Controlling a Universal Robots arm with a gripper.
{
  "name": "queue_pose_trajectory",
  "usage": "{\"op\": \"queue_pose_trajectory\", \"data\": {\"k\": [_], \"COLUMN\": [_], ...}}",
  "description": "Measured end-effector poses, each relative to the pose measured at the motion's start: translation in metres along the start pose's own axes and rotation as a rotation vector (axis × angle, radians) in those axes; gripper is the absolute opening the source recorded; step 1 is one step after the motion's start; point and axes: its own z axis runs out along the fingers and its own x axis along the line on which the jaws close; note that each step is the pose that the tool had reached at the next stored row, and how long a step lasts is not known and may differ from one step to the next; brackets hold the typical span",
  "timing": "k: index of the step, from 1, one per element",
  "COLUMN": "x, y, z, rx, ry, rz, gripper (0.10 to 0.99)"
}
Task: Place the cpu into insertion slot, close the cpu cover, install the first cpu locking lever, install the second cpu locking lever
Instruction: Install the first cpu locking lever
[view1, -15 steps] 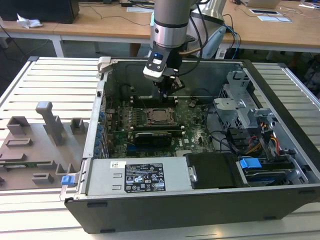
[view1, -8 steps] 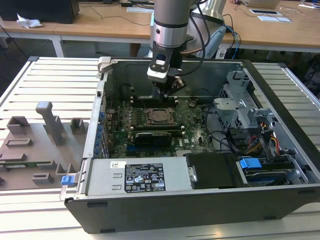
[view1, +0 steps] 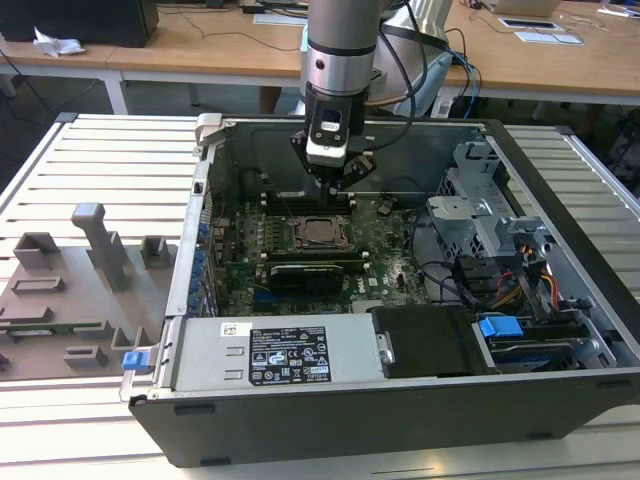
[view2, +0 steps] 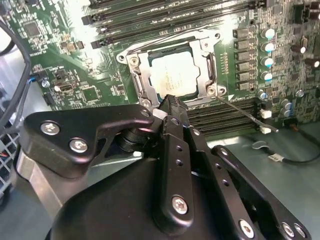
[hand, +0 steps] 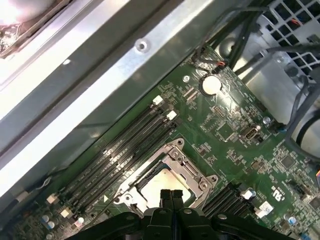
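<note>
The cpu (view2: 175, 75) lies in the insertion slot on the green board, its silvery top showing through the window of the cpu cover (view2: 137, 80). The cover's dull metal frame lies flat around the chip. A thin wire lever (view2: 245, 114) sticks out from one socket corner over the long black slots. My gripper (view2: 172, 104) is shut with nothing between its black fingers, and its tips hover just beside the socket's edge. In the exterior view the gripper (view1: 335, 180) hangs a little above the cpu (view1: 322, 232). The first wrist view shows the fingertips (hand: 166, 195) over the cover (hand: 187, 165).
The board sits inside an open computer case (view1: 560, 200). Long memory slots (hand: 125, 145) flank the socket. A long black card (view1: 310, 270), a power supply (view1: 280, 355), a drive cage (view1: 480, 215) and loose cables (view1: 520, 285) crowd the inside. A grey fixture plate (view1: 70, 290) lies at the exterior view's left.
</note>
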Motion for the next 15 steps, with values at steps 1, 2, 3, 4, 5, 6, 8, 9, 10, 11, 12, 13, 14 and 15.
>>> {"op": "queue_pose_trajectory", "data": {"k": [1, 2, 3, 4, 5, 6, 8, 9, 10, 11, 12, 13, 14, 15], "x": [0.0000, 0.0000, 0.0000, 0.0000, 0.0000, 0.0000, 0.0000, 0.0000, 0.0000, 0.0000, 0.0000, 0.0000, 0.0000, 0.0000], "y": [0.0000, 0.0000, 0.0000, 0.0000, 0.0000, 0.0000, 0.0000, 0.0000, 0.0000, 0.0000, 0.0000, 0.0000, 0.0000, 0.0000], "z": [0.0000, 0.0000, 0.0000, 0.0000, 0.0000, 0.0000, 0.0000, 0.0000, 0.0000, 0.0000, 0.0000, 0.0000, 0.0000, 0.0000], "rx": [0.000, -0.001, -0.002, -0.002, -0.003, -0.003, -0.004, -0.005, -0.005, -0.006, -0.007, -0.008, -0.008, -0.009], "ry": [-0.0001, -0.0003, -0.0006, -0.0007, -0.0008, -0.0009, -0.0012, -0.0015, -0.0017, -0.0020, -0.0022, -0.0024, -0.0026, -0.0029], "rz": [-0.011, -0.032, -0.055, -0.070, -0.081, -0.095, -0.128, -0.154, -0.176, -0.206, -0.231, -0.251, -0.275, -0.293], "gripper": [0.106, 0.106, 0.106, 0.106, 0.106, 0.106, 0.106, 0.106, 0.106, 0.106, 0.106, 0.106, 0.106, 0.106]}}
